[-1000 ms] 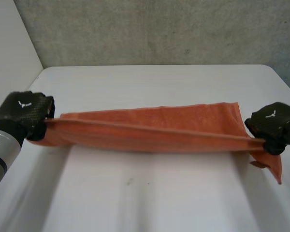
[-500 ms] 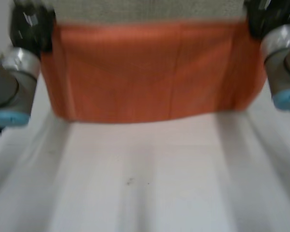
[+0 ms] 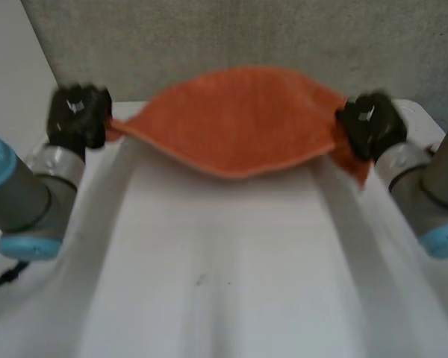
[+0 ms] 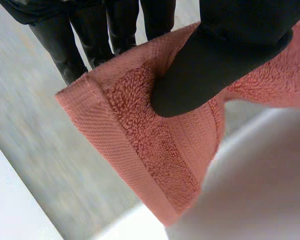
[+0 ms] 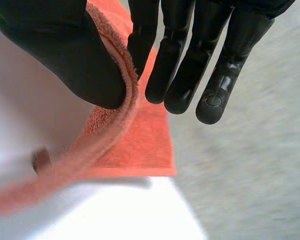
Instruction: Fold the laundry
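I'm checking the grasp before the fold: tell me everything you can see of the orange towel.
The orange towel is terry cloth with a flat woven hem band. It hangs spread over the far end of the table, its near edge sagging in a curve. The left robot hand pinches one corner, the right robot hand the opposite edge, a corner drooping below it.

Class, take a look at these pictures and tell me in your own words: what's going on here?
A two-armed robot is folding an orange towel. The left robot hand pinches one end of it between thumb and fingers, and the right robot hand pinches the other end the same way. The towel hangs spread between them above the far part of the white table, its middle bowing out.
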